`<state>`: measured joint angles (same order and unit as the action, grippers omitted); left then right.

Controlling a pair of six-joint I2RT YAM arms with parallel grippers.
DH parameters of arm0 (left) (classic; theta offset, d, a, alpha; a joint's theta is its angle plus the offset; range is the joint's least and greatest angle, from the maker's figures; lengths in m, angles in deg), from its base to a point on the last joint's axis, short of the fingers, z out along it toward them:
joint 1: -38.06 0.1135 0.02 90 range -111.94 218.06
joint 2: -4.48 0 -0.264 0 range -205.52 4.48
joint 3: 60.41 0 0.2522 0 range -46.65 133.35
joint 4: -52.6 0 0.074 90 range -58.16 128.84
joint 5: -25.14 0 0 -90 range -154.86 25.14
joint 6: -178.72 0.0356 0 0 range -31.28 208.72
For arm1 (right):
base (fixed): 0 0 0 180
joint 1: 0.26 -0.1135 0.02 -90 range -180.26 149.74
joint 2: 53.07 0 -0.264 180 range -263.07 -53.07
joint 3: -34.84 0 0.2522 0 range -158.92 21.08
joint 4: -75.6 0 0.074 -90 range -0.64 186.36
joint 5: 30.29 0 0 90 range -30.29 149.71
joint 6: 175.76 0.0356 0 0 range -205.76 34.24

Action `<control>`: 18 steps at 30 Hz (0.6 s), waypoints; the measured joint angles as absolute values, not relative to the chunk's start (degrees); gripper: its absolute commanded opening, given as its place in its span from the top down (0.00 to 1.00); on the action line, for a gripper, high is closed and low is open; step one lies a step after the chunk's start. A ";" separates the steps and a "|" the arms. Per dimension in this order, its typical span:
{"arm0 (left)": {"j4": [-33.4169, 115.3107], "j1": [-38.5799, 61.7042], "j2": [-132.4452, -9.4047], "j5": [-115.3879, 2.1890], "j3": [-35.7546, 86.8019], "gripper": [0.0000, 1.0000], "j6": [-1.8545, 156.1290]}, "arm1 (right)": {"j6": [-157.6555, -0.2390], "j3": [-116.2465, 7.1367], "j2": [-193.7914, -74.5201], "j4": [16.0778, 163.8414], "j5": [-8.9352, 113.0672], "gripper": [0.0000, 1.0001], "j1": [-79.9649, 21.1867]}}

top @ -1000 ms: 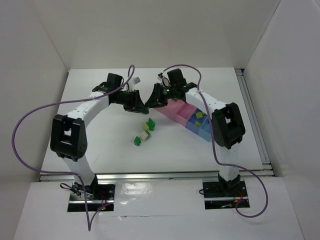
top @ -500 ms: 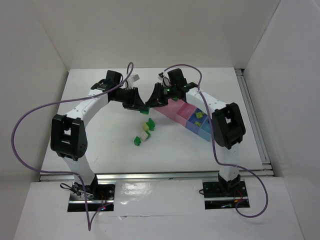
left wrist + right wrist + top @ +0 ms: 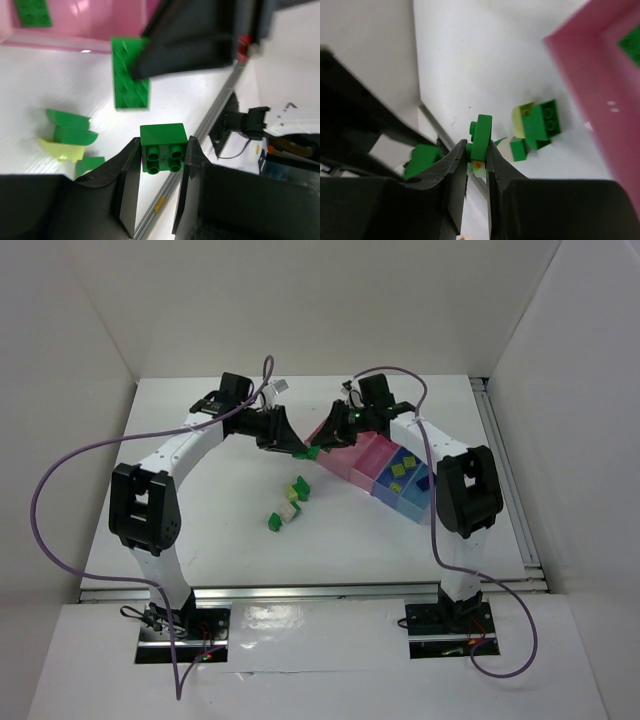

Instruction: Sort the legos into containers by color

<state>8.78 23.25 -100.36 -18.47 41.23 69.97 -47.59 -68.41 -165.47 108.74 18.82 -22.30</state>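
My left gripper (image 3: 162, 150) is shut on a dark green square lego (image 3: 163, 148), studs facing the camera, held above the table. Close in front of it, my right gripper (image 3: 477, 145) is shut on a flat dark green lego (image 3: 481, 136), which also shows edge-free as a plate (image 3: 130, 72) in the left wrist view. From above, both grippers (image 3: 298, 448) (image 3: 322, 440) meet tip to tip by the pink end of the containers (image 3: 352, 462). Three small groups of green and pale legos (image 3: 297, 488) (image 3: 288, 510) (image 3: 274, 522) lie on the table below them.
The container row runs diagonally from pink boxes to blue ones (image 3: 408, 502). One blue box holds yellow-green legos (image 3: 402, 469). A green lego (image 3: 32, 12) lies inside a pink box. Purple cables arc over both arms. White walls close off the back and sides.
Both grippers have shifted right and toward the back, ending beside the pink box. The left jaws closed a little more on the green lego.
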 measured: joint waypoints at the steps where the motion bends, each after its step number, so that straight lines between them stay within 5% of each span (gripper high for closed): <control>1: 9.33 23.25 -100.36 -17.49 41.49 1.00 68.99 | -47.76 -68.24 -165.47 108.96 19.59 1.00 -21.54; 12: 18.29 22.44 -107.48 -13.25 48.99 1.00 58.30 | -48.79 -68.76 -165.43 110.47 33.77 0.99 -17.34; 14: 18.70 22.05 -110.96 -14.64 52.14 1.00 56.47 | -49.49 -70.01 -165.47 111.43 36.79 0.76 -17.30; 15: 18.61 21.79 -112.64 -15.54 53.80 1.00 55.72 | -49.75 -70.64 -165.52 111.63 38.23 0.45 -17.23; 18: 16.12 20.94 -117.67 -18.84 59.85 0.86 55.07 | -50.80 -73.20 -166.20 112.43 41.84 0.24 -17.23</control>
<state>16.12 20.94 -117.67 -18.84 59.85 55.07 -50.80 -73.20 -166.20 112.43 41.84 -17.23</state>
